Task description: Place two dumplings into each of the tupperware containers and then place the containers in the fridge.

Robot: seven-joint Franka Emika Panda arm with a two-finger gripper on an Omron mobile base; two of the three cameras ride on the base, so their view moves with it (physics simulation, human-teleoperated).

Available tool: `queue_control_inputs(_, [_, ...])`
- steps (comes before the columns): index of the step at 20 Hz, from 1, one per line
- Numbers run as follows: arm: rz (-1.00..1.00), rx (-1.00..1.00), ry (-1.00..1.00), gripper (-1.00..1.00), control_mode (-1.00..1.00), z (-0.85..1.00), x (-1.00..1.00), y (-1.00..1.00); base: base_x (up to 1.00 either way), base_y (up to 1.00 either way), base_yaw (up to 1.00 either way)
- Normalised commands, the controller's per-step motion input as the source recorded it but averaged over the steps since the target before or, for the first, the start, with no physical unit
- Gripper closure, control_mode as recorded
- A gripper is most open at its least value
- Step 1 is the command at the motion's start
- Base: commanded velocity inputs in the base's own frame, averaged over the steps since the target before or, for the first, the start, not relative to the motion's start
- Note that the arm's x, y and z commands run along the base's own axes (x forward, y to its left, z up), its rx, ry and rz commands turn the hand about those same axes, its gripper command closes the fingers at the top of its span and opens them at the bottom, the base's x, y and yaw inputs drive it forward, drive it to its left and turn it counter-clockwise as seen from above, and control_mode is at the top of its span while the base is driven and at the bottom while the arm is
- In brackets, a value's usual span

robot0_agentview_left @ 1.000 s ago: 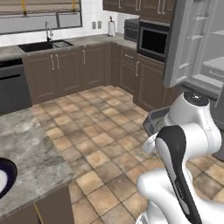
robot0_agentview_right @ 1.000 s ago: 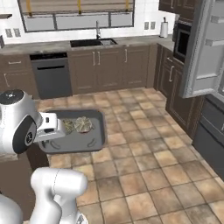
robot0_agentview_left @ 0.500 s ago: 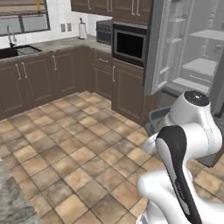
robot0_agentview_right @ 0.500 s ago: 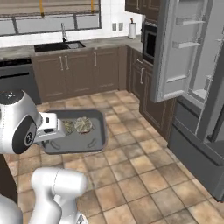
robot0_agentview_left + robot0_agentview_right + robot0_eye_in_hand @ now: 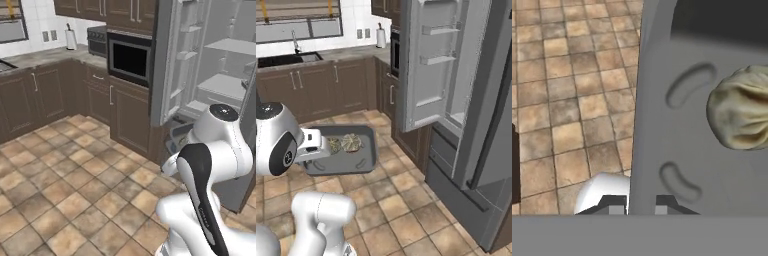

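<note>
Dark grey tupperware container (image 5: 363,150) held level above the tiled floor (image 5: 406,210), near the fridge (image 5: 466,100) with its door (image 5: 431,65) swung open. End effector (image 5: 641,202) clamped shut on the container's rim, one fingertip on each side of the wall. Two dumplings (image 5: 345,143) side by side inside the tub; one close up at right in the hand view.

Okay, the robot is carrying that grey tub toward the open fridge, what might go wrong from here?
The gripper pinches the grey tub by one wall only, so the tub hangs out sideways and may sag or slip. The dumplings lie loose with no lid; a tilt might roll them out. The open fridge door stands close ahead, and the tub's far end may clip it.
</note>
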Motion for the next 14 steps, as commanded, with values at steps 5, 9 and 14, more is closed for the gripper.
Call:
queue_control_inputs(5, [0.0, 0.0, 0.0, 1.0, 1.0, 0.0, 0.0, 0.0, 0.87, -0.4, -0.09])
queue_control_inputs(9, [0.0, 0.0, 0.0, 1.0, 1.0, 0.0, 0.0, 0.0, 0.86, -0.09, -0.05])
queue_control_inputs(14, [0.0, 0.0, 0.0, 1.0, 1.0, 0.0, 0.0, 0.0, 0.76, 0.0, -0.15])
